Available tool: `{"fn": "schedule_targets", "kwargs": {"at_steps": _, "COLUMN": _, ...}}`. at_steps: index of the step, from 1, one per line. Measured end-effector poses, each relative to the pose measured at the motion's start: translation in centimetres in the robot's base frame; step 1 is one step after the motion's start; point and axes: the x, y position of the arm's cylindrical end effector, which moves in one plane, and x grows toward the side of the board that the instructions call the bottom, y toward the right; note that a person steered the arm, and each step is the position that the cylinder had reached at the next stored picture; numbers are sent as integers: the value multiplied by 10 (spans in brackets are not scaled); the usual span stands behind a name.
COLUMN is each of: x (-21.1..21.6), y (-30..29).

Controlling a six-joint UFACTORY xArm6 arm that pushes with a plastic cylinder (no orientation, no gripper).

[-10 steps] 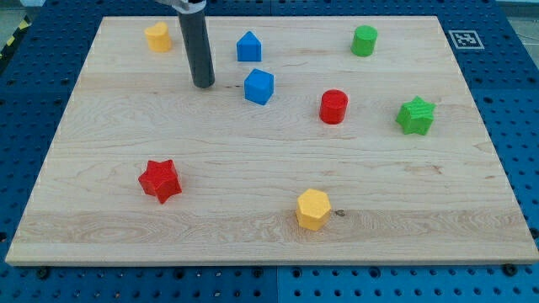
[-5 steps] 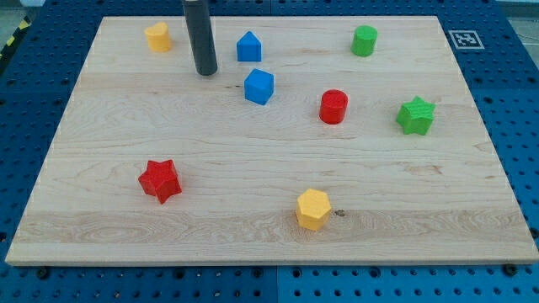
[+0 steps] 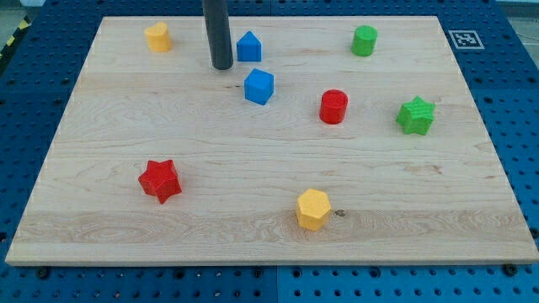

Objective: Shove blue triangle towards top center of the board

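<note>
My tip (image 3: 222, 66) sits bare, just left of and slightly below the blue triangle (image 3: 248, 46) at upper centre. Looks light, rigid, slippery on wood; push its left face, squarely.

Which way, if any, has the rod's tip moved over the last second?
Yes: my tip moved toward the view's top right, closing on the blue triangle, which stayed put.

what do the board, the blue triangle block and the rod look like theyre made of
The board looks like pale wood with an even matte finish: long grain lines and a small dark knot show. The blue triangle block looks like moulded or printed plastic, going by its uniform saturated colour and soft sheen; I can't tell which. The rod, down to my tip, is dark grey and matte, maybe metal or plastic.
</note>
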Motion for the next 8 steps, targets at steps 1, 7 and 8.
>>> {"fn": "schedule_targets", "kwargs": {"at_steps": 1, "x": 0, "y": 0}}
{"fn": "schedule_targets", "kwargs": {"at_steps": 7, "x": -39, "y": 25}}
{"fn": "schedule_targets", "kwargs": {"at_steps": 8, "x": -31, "y": 41}}
